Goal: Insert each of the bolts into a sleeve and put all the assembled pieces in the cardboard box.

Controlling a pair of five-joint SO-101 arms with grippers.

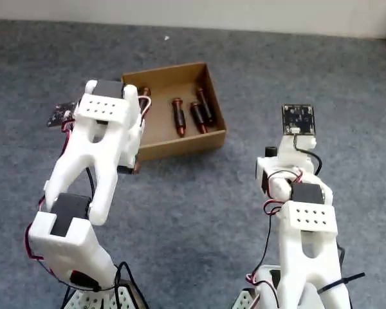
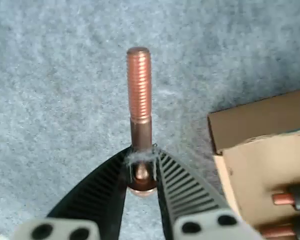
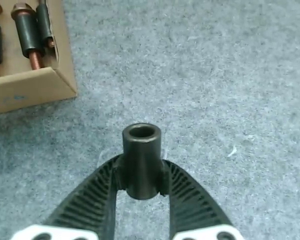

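Just off the cardboard box's [image 1: 180,147] near left corner, the left fingers [image 2: 107,187] are closed tight on the bolt [image 2: 140,100] close to its head. Its long axis runs straight out from them, threaded end leading, alongside the box's outer wall. Off the box's right side, the right fingers [image 3: 187,192] are clamped around the sleeve [image 3: 141,155] at the end nearest the wrist, its open bore facing straight outward. We judge the step in hand to be letting go of the bolt to regrip it, before mating the two. To do the mating well, we should first bring both axes onto one line, thread tip facing the bore, then advance slowly. Any tilt will likely catch the thread on the rim. Assembled pieces [image 1: 179,117] already lie inside the box.
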